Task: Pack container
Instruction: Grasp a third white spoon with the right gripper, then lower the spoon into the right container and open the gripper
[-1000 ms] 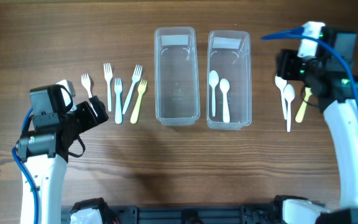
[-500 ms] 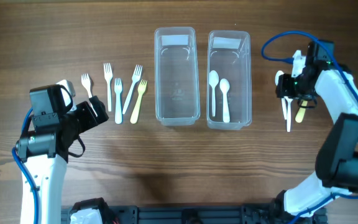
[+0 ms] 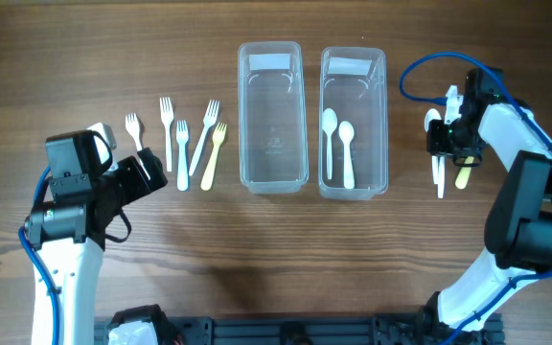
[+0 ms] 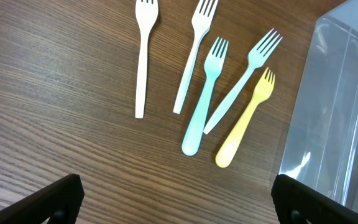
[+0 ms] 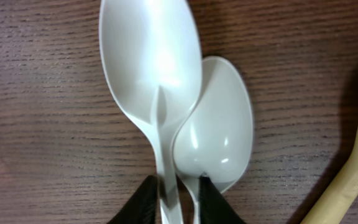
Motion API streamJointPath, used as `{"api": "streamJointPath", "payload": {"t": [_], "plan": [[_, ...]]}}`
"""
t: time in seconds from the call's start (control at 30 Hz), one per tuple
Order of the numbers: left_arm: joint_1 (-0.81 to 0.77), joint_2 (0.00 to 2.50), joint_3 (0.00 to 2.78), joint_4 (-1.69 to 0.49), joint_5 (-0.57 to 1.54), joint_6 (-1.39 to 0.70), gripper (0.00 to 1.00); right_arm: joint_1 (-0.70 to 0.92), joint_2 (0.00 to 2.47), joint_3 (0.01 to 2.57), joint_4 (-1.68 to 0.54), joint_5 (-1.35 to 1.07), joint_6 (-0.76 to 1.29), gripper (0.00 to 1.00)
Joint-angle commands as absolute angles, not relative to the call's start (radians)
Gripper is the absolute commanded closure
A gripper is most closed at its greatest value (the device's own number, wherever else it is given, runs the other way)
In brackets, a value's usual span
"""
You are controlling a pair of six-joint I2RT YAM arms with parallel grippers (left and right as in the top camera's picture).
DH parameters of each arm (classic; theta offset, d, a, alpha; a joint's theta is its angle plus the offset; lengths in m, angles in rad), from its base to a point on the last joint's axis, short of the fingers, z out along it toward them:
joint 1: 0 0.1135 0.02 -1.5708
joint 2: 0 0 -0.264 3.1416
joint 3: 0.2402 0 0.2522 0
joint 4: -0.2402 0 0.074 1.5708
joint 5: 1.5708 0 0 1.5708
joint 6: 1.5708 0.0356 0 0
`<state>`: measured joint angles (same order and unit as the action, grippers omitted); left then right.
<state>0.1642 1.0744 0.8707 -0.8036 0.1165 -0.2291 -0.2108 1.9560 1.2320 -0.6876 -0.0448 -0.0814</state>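
Observation:
Two clear containers stand side by side: the left one is empty, the right one holds two white spoons. Several plastic forks lie left of them, also in the left wrist view. My left gripper is open and empty, just short of the forks. My right gripper is down on the table right of the containers. Its fingers are closing on the handles of two overlapping white spoons. A yellow spoon lies beside them.
The left container's wall fills the right side of the left wrist view. The yellow spoon's handle lies close to the right of my right fingers. Bare wooden table stretches in front of the containers.
My right arm has come down and inward onto the two white spoons and is closing on their handles; the spoons have been drawn together. The left arm has not moved.

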Motion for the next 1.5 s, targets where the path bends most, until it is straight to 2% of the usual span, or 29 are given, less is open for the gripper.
{"api": "streamJointPath", "payload": {"t": [0.0, 0.03, 0.23, 0.47, 0.63, 1.03, 1.2, 1.47], "plan": [[0.17, 1.076, 0.89, -0.801, 0.11, -0.213, 0.0, -0.206, 2.014, 1.216, -0.709, -0.071, -0.067, 0.9], [0.17, 1.076, 0.89, -0.802, 0.11, -0.213, 0.0, -0.206, 2.014, 1.216, -0.712, -0.07, -0.062, 0.91], [0.17, 1.076, 0.89, -0.801, 0.11, -0.213, 0.0, -0.206, 2.014, 1.216, -0.73, -0.067, -0.05, 0.81], [0.17, 1.076, 0.89, -0.801, 0.11, -0.213, 0.0, -0.206, 2.014, 1.216, -0.758, -0.067, -0.022, 0.96], [0.17, 1.076, 0.891, -0.802, 0.11, -0.213, 0.0, -0.206, 1.978, 1.245, -0.805, -0.09, 0.003, 0.96], [0.17, 1.076, 0.89, -0.802, 0.11, -0.213, 0.0, -0.196, 1.53, 1.327, -0.818, -0.358, 0.038, 0.96], [0.17, 1.076, 0.89, -0.802, 0.11, -0.213, 0.0, -0.092, 1.442, 1.327, -0.817, -0.49, 0.102, 0.96], [0.17, 1.076, 0.89, -0.802, 0.11, -0.213, 0.0, 0.155, 1.616, 1.315, -0.732, -0.198, 0.3, 0.96]]}}
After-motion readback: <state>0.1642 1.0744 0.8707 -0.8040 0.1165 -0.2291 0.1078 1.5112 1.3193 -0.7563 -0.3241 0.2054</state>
